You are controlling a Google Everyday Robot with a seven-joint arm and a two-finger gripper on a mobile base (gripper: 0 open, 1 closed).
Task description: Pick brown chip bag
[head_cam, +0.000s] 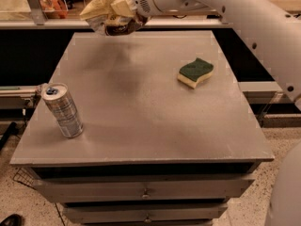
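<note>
The brown chip bag [107, 12] is crumpled, pale yellow with a dark brown patch underneath. It hangs in the air above the far left part of the grey table [141, 102]. My gripper [126, 9] is shut on the bag's right side and holds it clear of the table top. The white arm reaches in from the upper right. The bag's lettering is hidden.
A silver can [62, 109] stands upright near the table's front left edge. A green-and-yellow sponge [195, 72] lies at the right middle. Drawers [146, 192] sit under the table top. A dark shelf and clutter run along the back.
</note>
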